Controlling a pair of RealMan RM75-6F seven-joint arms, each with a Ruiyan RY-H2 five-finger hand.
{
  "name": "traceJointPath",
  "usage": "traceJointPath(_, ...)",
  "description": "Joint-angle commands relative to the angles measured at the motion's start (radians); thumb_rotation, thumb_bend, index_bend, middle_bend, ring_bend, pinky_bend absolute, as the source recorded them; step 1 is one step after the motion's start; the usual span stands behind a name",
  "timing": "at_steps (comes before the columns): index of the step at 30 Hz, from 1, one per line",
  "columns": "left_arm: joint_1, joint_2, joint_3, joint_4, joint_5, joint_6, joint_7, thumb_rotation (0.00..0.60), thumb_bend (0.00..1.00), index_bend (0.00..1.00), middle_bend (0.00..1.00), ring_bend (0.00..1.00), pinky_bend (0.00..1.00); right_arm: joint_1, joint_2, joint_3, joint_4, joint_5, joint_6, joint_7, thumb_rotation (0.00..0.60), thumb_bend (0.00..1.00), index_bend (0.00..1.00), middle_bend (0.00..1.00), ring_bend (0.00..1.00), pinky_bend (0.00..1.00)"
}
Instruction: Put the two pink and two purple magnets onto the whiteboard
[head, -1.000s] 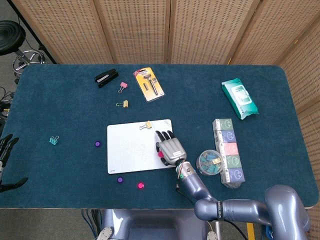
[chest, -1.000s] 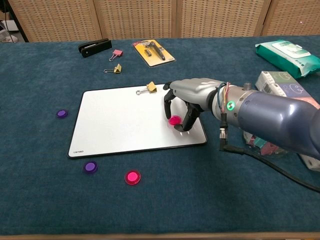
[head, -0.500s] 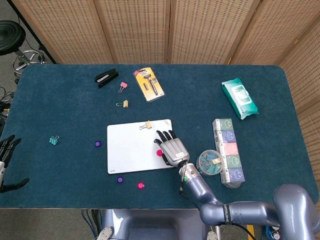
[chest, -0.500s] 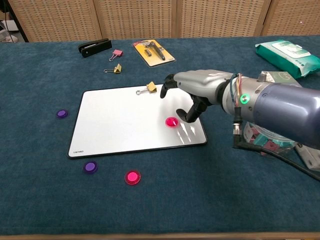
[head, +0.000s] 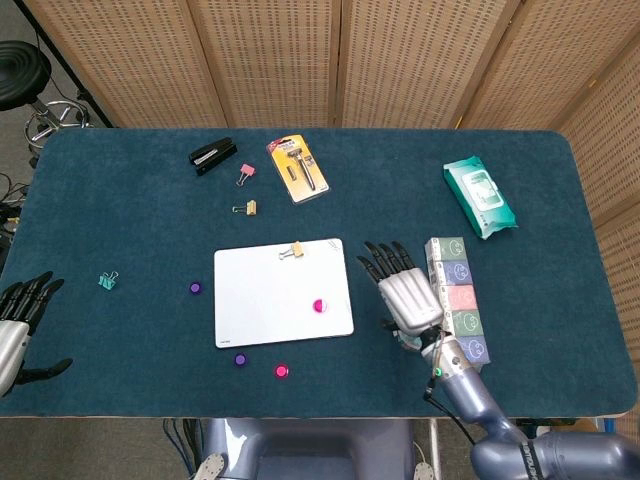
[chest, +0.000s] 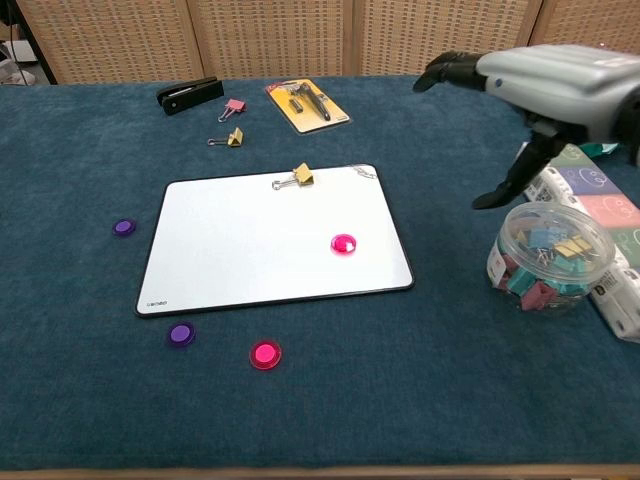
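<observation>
Fingers of right hand spread, holding nothing, above clip jar right of whiteboard. Left hand at tabletop's left edge, fingers apart, empty.

One pink magnet on whiteboard, right part. Second pink magnet on tabletop just below board. Purple magnet near board's lower-left corner; other purple magnet left of board.

Judgement: magnets small, light, rigid, smooth; low discs, likely slippery. Best pinched at opposite rim edges with fingertips. Should snap onto board once close.
</observation>
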Motion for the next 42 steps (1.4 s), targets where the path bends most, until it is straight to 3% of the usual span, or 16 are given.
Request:
traceJointPath(1, -0.024, 0.010, 0.011, -0.005, 0.021, -0.043, -0.029, 0.600, 0.02, 0.00, 0.00, 0.00, 0.00, -0.109, 0.111, -0.069, -0.026, -0.144, 0.120, 0.113, 0.600, 0.04, 0.05, 0.00, 0.00, 0.00)
traceJointPath(7, -0.103, 0.018, 0.023, -0.028, 0.081, -0.156, -0.020, 0.600, 0.04, 0.02, 0.00, 0.00, 0.00, -0.290, 0.243, -0.173, -0.040, -0.333, 0.317, 0.324, 0.600, 0.04, 0.06, 0.00, 0.00, 0.00)
traceJointPath(10, -0.166, 0.013, 0.025, -0.059, 0.119, -0.240, -0.015, 0.600, 0.05, 0.11, 0.00, 0.00, 0.00, -0.373, 0.291, -0.218, -0.024, -0.381, 0.389, 0.406, 0.600, 0.03, 0.09, 0.00, 0.00, 0.00)
traceJointPath(18, -0.306, -0.089, -0.007, -0.122, 0.124, -0.424, 0.085, 0.600, 0.11, 0.24, 0.00, 0.00, 0.00, -0.518, 0.367, -0.262, 0.019, -0.426, 0.500, 0.538, 0.600, 0.03, 0.11, 0.00, 0.00, 0.00)
traceJointPath(19, -0.350, -0.147, -0.017, -0.139, 0.106, -0.498, 0.139, 0.600, 0.11, 0.24, 0.00, 0.00, 0.00, -0.547, 0.379, -0.265, 0.026, -0.435, 0.532, 0.577, 0.600, 0.03, 0.11, 0.00, 0.00, 0.00)
traceJointPath(21, -0.378, -0.207, -0.037, -0.145, 0.031, -0.549, 0.221, 0.600, 0.12, 0.25, 0.00, 0.00, 0.00, -0.569, 0.386, -0.265, 0.044, -0.454, 0.547, 0.612, 0.600, 0.03, 0.11, 0.00, 0.00, 0.00)
traceJointPath(26, -0.416, -0.322, -0.058, -0.159, -0.116, -0.589, 0.408, 0.600, 0.23, 0.27, 0.00, 0.00, 0.00, -0.598, 0.398, -0.258, 0.060, -0.469, 0.535, 0.668, 0.600, 0.03, 0.11, 0.00, 0.00, 0.00)
traceJointPath(29, -0.447, -0.401, -0.059, -0.162, -0.212, -0.604, 0.519, 0.600, 0.24, 0.28, 0.00, 0.00, 0.00, -0.608, 0.417, -0.251, 0.059, -0.489, 0.526, 0.689, 0.600, 0.03, 0.11, 0.00, 0.00, 0.00)
traceJointPath(36, -0.519, -0.571, -0.048, -0.142, -0.451, -0.543, 0.797, 0.600, 0.26, 0.31, 0.00, 0.00, 0.00, -0.624, 0.426, -0.228, 0.058, -0.509, 0.493, 0.697, 0.600, 0.03, 0.12, 0.00, 0.00, 0.00)
traceJointPath(42, -0.574, -0.662, -0.038, -0.128, -0.587, -0.470, 0.922, 0.600, 0.27, 0.33, 0.00, 0.00, 0.00, -0.636, 0.429, -0.206, 0.058, -0.513, 0.467, 0.699, 0.600, 0.03, 0.12, 0.00, 0.00, 0.00)
